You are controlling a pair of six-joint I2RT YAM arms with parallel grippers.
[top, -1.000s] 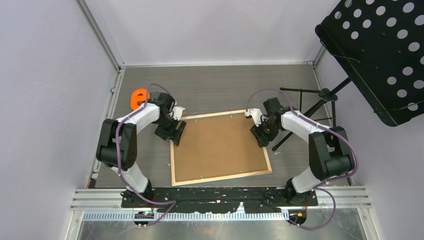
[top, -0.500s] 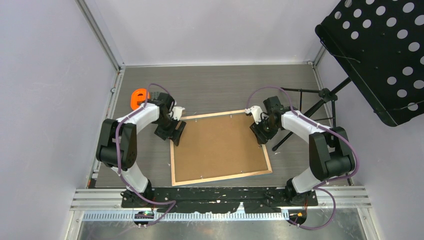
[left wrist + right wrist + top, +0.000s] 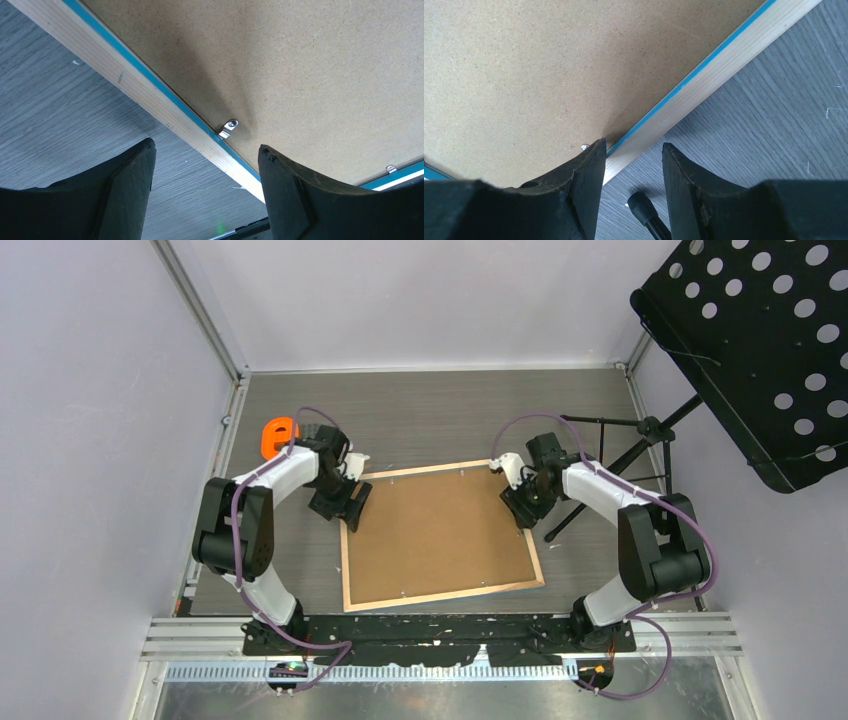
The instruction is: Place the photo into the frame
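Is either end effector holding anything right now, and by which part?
Nothing is held: the left end effector and right end effector are open, each straddling a side rail of the frame.

One frame [image 3: 344, 570], one brown backing board [image 3: 440, 535], one surface [image 3: 450, 420]. Two arms: a left arm [image 3: 285, 472] and a right arm [image 3: 600, 490]. One orange object [image 3: 277, 436], one black perforated stand [image 3: 760, 350]. Two metal clips [image 3: 228, 127] show in the left wrist view, one in the right (half hidden).
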